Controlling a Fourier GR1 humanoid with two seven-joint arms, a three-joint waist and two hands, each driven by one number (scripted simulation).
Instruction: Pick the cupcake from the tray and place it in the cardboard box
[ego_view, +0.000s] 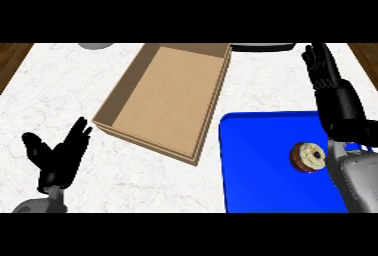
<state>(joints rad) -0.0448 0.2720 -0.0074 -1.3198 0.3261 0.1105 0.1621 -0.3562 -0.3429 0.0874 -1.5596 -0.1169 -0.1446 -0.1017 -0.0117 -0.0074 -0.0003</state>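
The cupcake (308, 157), brown with a pale top, lies on the blue tray (258, 165) at the lower right of the head view. An open cardboard box (166, 100) sits slanted to the tray's upper left, with nothing inside. My right hand (322, 65) is raised beyond the tray's far edge, fingers straight and open, well past the cupcake; its grey forearm (358, 177) runs along the cupcake's right side. My left hand (60, 152) rests open at the lower left, fingers up, close by the box's left corner and away from the tray.
The white marble counter (66, 90) has brown wooden edges at both upper corners. A grey round object (96, 45) peeks in at the top left, and a dark rimmed object (262, 47) at the top behind the box.
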